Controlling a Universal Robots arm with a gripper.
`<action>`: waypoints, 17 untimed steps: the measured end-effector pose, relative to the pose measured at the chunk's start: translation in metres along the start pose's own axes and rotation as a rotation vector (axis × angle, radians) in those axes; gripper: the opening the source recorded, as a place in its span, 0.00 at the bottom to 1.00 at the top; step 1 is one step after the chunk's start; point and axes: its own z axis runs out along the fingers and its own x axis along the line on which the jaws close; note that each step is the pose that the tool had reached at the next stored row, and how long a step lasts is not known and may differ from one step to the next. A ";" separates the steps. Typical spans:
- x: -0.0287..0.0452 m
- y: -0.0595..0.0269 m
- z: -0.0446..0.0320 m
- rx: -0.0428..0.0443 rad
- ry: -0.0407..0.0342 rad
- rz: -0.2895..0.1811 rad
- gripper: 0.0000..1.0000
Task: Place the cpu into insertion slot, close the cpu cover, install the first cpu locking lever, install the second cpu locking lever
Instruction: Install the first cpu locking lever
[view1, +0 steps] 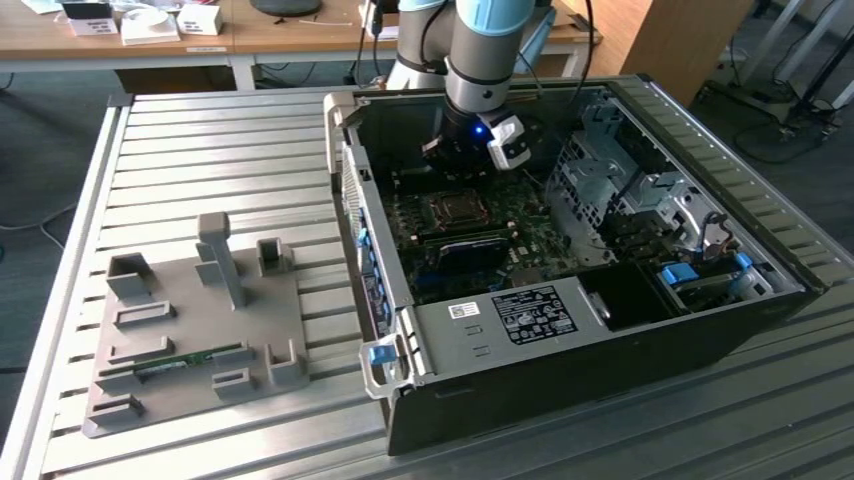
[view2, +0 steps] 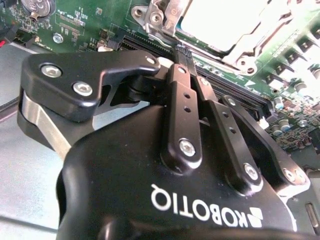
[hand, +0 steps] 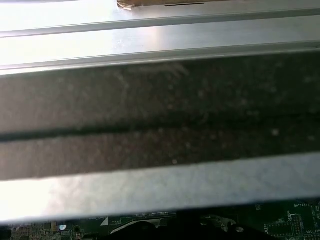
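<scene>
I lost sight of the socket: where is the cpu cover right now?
In the exterior view, the cpu cover lies on the motherboard inside the computer case, just below the gripper.

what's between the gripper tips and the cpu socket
In the second wrist view, long black memory slots lie between the gripper and the socket.

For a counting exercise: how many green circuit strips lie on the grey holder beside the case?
1. The strip lies flat in a groove of the holder, to the exterior view's left of the case. The holder's uprights could hide others.
</scene>
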 end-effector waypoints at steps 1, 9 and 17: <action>0.0000 -0.0001 0.0000 0.0001 0.0000 0.000 0.11; 0.0001 -0.0008 0.0014 0.0008 0.0002 0.001 0.11; 0.0001 -0.0009 0.0024 -0.0002 -0.0001 0.001 0.11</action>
